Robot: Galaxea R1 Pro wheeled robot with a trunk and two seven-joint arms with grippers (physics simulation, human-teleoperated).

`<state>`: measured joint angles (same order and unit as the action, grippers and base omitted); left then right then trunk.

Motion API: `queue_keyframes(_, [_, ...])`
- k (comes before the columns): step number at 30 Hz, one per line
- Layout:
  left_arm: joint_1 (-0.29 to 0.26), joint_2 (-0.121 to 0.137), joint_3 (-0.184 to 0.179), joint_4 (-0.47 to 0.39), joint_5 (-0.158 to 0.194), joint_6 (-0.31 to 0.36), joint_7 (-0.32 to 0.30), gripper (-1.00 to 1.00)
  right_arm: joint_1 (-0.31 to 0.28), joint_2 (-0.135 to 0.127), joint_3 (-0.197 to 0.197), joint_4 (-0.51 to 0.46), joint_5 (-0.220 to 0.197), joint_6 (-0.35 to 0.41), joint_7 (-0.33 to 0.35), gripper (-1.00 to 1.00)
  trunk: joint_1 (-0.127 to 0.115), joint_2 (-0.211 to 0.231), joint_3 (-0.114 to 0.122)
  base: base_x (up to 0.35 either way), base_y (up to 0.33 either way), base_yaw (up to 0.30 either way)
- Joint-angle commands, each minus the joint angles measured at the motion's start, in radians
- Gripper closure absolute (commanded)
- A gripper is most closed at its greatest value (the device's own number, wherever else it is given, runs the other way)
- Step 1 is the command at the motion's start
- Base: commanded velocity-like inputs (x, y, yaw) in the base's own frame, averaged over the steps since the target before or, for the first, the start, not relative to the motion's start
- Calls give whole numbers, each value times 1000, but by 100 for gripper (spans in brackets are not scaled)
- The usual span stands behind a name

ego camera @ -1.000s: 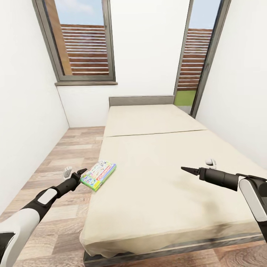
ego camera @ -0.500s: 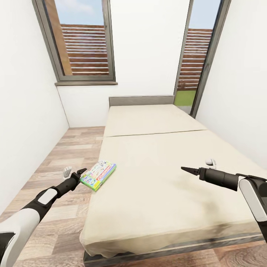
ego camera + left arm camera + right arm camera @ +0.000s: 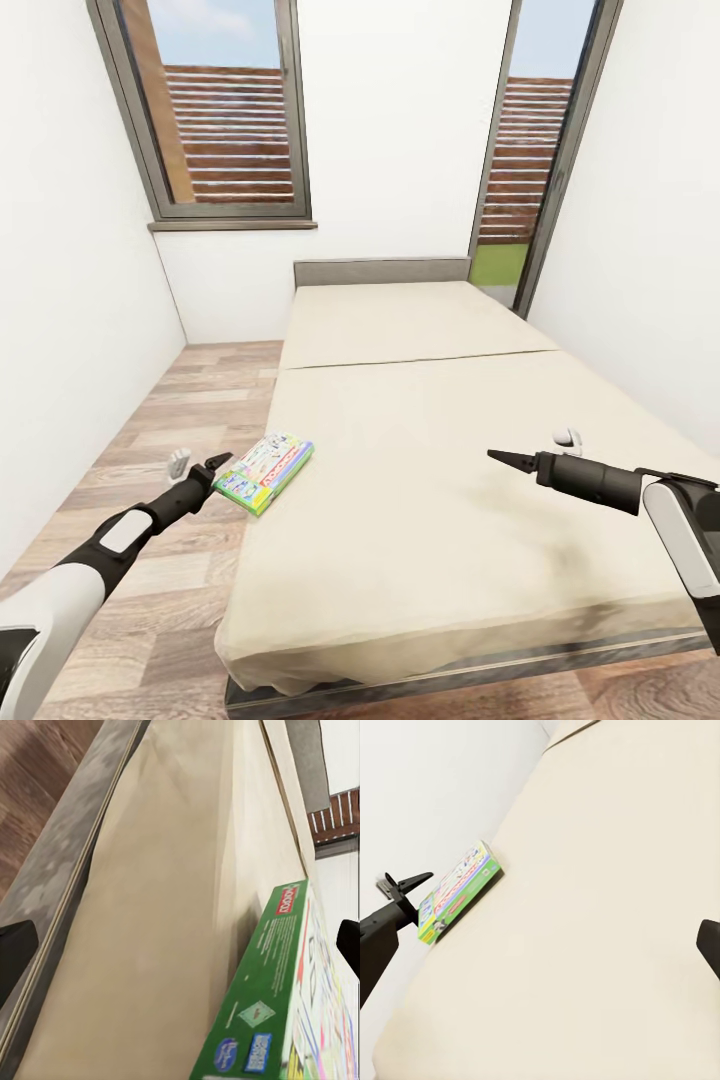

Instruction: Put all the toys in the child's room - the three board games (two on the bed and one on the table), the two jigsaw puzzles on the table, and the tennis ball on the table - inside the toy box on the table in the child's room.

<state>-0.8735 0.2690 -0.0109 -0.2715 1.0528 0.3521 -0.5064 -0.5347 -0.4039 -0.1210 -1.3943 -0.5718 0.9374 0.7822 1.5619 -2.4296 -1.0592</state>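
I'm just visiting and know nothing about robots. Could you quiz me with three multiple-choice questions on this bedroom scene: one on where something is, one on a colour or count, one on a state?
1. Where does the board game lie?
A. On the floor
B. At the bed's left edge
C. On the window sill

2. What colour are the board game's side walls?
A. Green
B. Black
C. Orange

3. How does the left gripper stand?
A. Shut on the board game
B. Open, beside the board game
C. Resting on the floor

Answers:
1 B: the head view shows it on the bed, its corner jutting over the left edge.
2 A: the left wrist view shows green sides under a white printed lid.
3 B: its two fingers are spread apart just left of the box, holding nothing.
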Motion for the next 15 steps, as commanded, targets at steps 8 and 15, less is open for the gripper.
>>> queue_keyframes(8, [3, 5, -1, 0, 15, 7, -29, -100, -1, 2, -1, 0, 1, 4, 3, -100, 0, 0, -1, 0, 0, 0])
queue_keyframes(15, [7, 2, -2, 0, 18, 8, -51, -100, -1, 3, 0, 0, 2, 3, 2, -100, 0, 0, -1, 0, 0, 0])
